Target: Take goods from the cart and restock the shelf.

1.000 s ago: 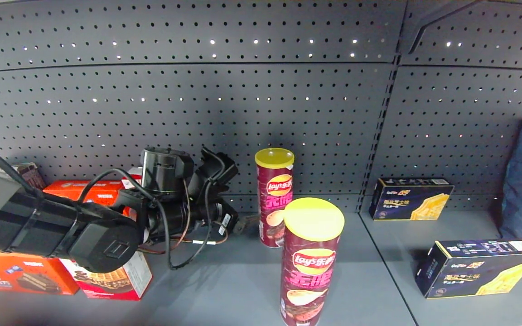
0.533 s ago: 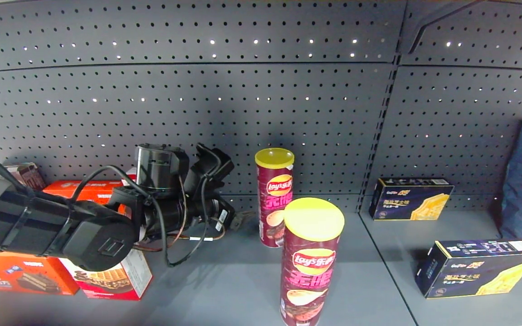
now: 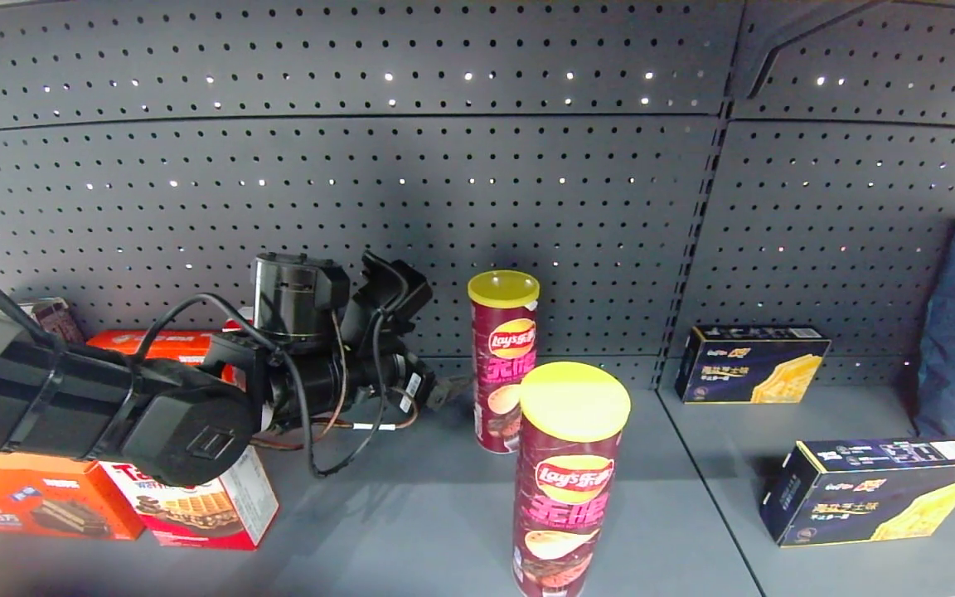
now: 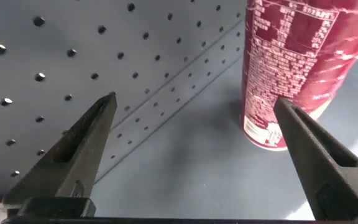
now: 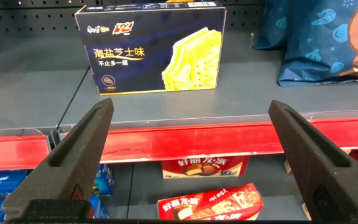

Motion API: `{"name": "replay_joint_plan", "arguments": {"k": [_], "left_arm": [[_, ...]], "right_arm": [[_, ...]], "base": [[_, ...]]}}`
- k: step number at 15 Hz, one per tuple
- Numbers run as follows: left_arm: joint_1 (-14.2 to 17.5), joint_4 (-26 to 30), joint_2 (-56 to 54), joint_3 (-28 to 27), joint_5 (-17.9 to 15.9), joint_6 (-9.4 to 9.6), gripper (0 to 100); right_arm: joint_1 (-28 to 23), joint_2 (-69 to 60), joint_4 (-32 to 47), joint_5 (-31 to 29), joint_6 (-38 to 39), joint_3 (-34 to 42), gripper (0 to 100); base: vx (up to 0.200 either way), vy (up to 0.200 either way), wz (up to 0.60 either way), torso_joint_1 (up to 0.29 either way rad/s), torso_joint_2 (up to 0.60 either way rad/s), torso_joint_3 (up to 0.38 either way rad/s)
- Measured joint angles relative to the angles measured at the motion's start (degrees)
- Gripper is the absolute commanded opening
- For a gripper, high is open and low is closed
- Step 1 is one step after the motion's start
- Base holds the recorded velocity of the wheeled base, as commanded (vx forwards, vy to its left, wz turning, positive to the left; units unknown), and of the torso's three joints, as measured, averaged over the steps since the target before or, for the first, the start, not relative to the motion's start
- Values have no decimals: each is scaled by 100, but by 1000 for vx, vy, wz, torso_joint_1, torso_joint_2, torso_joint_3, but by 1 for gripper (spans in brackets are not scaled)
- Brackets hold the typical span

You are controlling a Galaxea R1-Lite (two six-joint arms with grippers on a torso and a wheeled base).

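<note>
Shelf (image 3: 411,514): rear chip can (image 3: 502,365) beside spread pincer (image 4: 194,99)

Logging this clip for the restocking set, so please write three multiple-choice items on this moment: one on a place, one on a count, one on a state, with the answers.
1. On the shelf, the left pincer is: A. beside the rear chip can; B. at the front edge; C. at the far right end.
2. Yellow-lidded chip cans standing upright: A. one; B. two; C. four.
3. The left pincer is: A. shut on a can; B. open and empty; C. shut on a box.

Answers:
1 A: the head view shows the left arm ending right next to the rear chip can.
2 B: there are just the rear chip can and the front chip can.
3 B: the left wrist view shows its jaws wide apart with nothing held between them.
</note>
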Motion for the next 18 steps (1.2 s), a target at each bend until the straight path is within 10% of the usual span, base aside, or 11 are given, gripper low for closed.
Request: {"name": "replay_joint_plan", "arguments": {"k": [18], "left_arm": [[46,0,102,99,228,11,100]], "right_arm": [[0,0,2,2,-2,0,100]], "base": [[0,0,0,0,0,0]]}}
